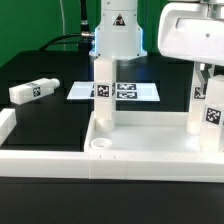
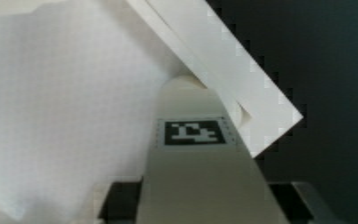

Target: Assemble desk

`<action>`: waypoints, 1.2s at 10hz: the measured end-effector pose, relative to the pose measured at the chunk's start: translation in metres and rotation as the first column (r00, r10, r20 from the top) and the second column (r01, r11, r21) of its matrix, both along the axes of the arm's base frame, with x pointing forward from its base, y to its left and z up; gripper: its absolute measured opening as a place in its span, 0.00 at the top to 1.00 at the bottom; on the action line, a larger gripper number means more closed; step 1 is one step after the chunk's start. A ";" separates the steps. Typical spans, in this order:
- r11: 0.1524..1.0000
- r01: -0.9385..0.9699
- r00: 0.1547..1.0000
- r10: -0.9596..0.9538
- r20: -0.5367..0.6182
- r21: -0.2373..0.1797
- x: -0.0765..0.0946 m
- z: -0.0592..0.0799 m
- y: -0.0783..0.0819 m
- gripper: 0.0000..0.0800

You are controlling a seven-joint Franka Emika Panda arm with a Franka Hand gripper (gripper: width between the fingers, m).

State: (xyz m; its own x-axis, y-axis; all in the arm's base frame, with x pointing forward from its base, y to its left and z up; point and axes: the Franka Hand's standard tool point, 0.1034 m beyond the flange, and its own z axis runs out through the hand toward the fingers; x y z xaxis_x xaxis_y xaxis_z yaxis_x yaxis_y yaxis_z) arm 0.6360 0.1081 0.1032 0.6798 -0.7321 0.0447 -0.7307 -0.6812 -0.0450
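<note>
The desk top [image 1: 150, 150] is a white tray lying hollow side up near the front of the table. One white leg [image 1: 102, 95] stands upright at its far corner on the exterior view's left. An open round socket [image 1: 98, 146] shows at the near corner on that side. My gripper [image 1: 206, 78] comes down from above at the exterior view's right, shut on a second upright leg [image 1: 208, 108] at that end of the tray. In the wrist view this tagged leg [image 2: 197, 131] runs between my two dark fingers [image 2: 123, 200], with the tray's white surface [image 2: 51, 120] beside it.
A third leg [image 1: 30, 90] lies loose on the black table at the exterior view's left. The marker board [image 1: 125, 91] lies flat behind the tray. A white border rail [image 1: 6, 125] runs along the left edge. The robot base [image 1: 118, 35] stands at the back.
</note>
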 end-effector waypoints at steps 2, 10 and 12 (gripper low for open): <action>0.995 0.095 0.996 -0.095 0.000 0.007 0.000 0.000 0.000 0.64; 0.712 0.692 0.719 -0.695 -0.023 0.121 0.000 -0.001 -0.001 0.64; 0.660 0.739 0.669 -0.742 -0.036 0.131 0.000 0.000 -0.001 0.63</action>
State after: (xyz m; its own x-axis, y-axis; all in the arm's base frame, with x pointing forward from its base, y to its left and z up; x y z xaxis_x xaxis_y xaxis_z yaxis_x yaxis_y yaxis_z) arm 0.6360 0.1070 0.1029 -0.0895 -0.9931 -0.0764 -0.9894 0.0974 -0.1074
